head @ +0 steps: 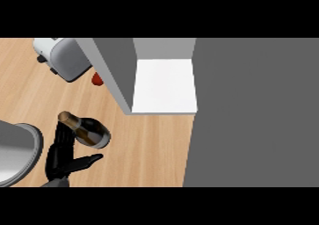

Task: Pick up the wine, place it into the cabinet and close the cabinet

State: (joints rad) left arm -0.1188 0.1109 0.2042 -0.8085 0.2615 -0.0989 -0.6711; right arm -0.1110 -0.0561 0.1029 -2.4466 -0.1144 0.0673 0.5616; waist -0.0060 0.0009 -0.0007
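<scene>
The wine [88, 131] stands on the worktop [149, 149] left of and nearer than the open cabinet [165, 85] — the left hand [63, 154] beside it, fingers extended, gripping nothing — so lifting, placing and closing all remain.

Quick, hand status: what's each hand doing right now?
Left hand: open, fingers straight beside the wine bottle, not curled round it.
Right hand: not in view.

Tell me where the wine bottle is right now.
In the head view, the wine bottle stands on the wooden counter at lower left, beside the hand, below the open cabinet.
</scene>
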